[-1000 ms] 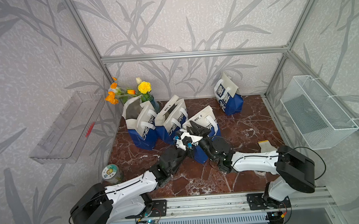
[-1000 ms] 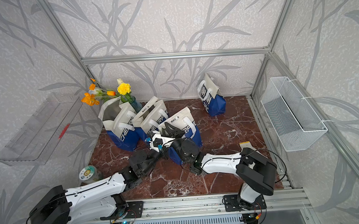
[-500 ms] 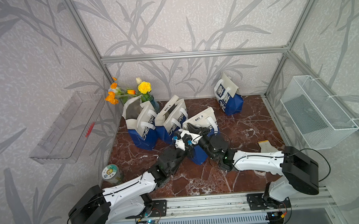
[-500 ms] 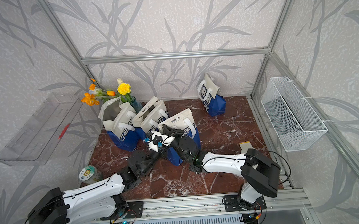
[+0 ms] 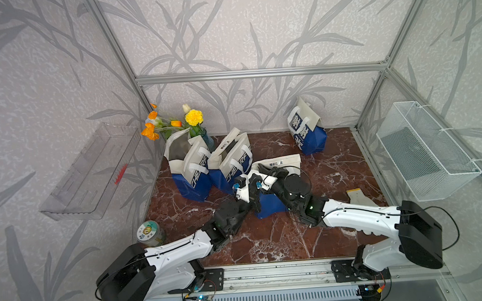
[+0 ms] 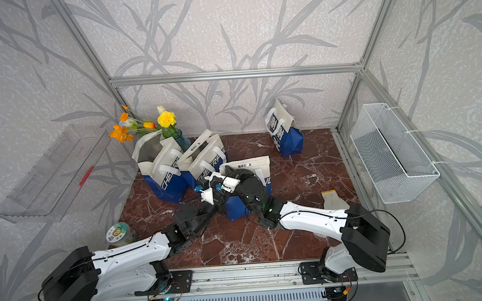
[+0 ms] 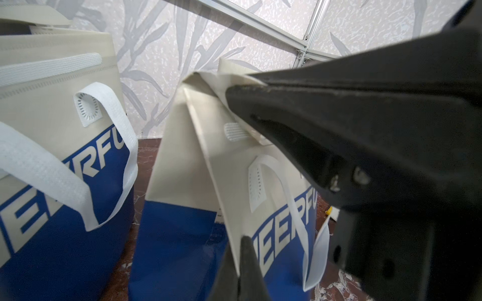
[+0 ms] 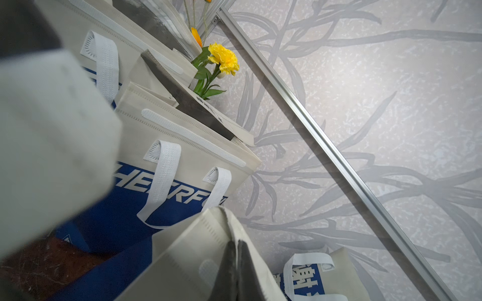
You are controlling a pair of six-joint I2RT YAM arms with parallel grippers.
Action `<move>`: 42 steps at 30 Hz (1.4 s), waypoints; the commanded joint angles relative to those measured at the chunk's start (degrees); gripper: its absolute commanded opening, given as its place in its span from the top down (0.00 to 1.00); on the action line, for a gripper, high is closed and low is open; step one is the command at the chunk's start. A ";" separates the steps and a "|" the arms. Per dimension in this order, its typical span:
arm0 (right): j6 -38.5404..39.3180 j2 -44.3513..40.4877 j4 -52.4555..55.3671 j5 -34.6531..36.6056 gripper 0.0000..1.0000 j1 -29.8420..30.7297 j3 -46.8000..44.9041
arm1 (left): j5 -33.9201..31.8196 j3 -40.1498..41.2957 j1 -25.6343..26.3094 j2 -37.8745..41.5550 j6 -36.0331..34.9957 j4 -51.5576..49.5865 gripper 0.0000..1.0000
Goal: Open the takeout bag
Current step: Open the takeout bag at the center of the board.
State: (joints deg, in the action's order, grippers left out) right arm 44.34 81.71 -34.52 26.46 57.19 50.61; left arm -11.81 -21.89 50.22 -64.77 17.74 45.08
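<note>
4 bags stand on the marble tabletop. Yours is the takeout bag near its middle, just beside the 2 open bags that fill the back left corner. The 4th bag sits by the back edge, well apart.

Both arms meet over the middle bag. In the last second the right gripper, whose fingers stood partly apart, has clamped onto the bag's top rim. The right wrist view shows the beige edge caught between its dark fingers.

The left gripper was already pinching and has not let go. The left wrist view shows a fold of the beige side panel pressed between its fingers lower down.

You now hold the top rim and a fold of the side, which I judge sets up the pull. I cannot tell how far the mouth has parted. Draw the grippers apart slowly, since the thin fabric could slip out or the light bag could tip.
</note>
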 commanded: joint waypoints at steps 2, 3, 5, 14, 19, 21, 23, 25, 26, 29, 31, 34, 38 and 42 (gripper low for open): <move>-0.92 -4.61 3.35 5.45 1.00 -2.17 3.54 | -6.96 0.45 0.10 -1.57 7.32 -5.27 1.00; -0.92 -5.25 4.56 5.53 1.00 -2.26 3.87 | -7.60 0.61 0.14 -1.82 8.13 -5.61 1.00; -0.93 -6.31 6.23 5.80 1.00 -2.34 4.68 | -7.87 0.72 0.15 -2.19 9.20 -6.00 1.00; -2.30 -8.34 18.19 8.30 1.00 -2.09 12.70 | -9.61 -3.00 0.15 -5.07 10.29 -12.69 1.00; -5.01 -7.97 25.82 10.60 1.00 -1.26 18.66 | -11.41 -4.28 0.15 -7.60 10.92 -15.33 1.00; -6.63 -7.67 30.42 10.59 1.00 -1.03 21.45 | -12.24 -4.65 0.22 -8.92 11.02 -16.05 1.00; -9.13 -7.30 34.04 11.03 1.00 -1.03 24.12 | -13.12 -4.83 0.21 -10.14 11.28 -16.49 1.00; -10.77 -7.18 37.05 10.95 1.00 -1.02 26.02 | -13.68 -5.00 0.23 -11.56 11.70 -16.56 1.00; -11.62 -7.18 38.18 10.98 1.00 -1.04 26.69 | -13.90 -5.17 0.23 -12.06 11.91 -16.66 1.00; -13.96 -6.73 42.35 11.60 1.00 -1.03 29.03 | -14.02 -5.69 0.27 -13.62 12.29 -16.95 1.00; -16.19 -5.68 47.84 11.67 1.00 -1.07 32.50 | -14.34 -6.08 0.33 -14.76 12.49 -17.34 1.00; -19.76 -5.22 52.58 9.79 1.00 -1.10 34.87 | -14.27 -6.32 0.32 -15.64 13.32 -17.31 1.00; -23.45 -8.39 50.54 7.36 0.92 -1.05 29.70 | -13.56 -6.76 0.49 -15.00 14.51 -17.18 1.00; -26.59 -12.34 47.13 6.15 0.67 -1.04 21.34 | -12.54 -7.46 0.59 -13.42 14.13 -17.34 1.00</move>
State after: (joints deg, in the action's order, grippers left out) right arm 21.89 74.48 18.76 31.20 56.40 74.50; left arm -23.07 -30.26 51.09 -77.87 31.59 36.86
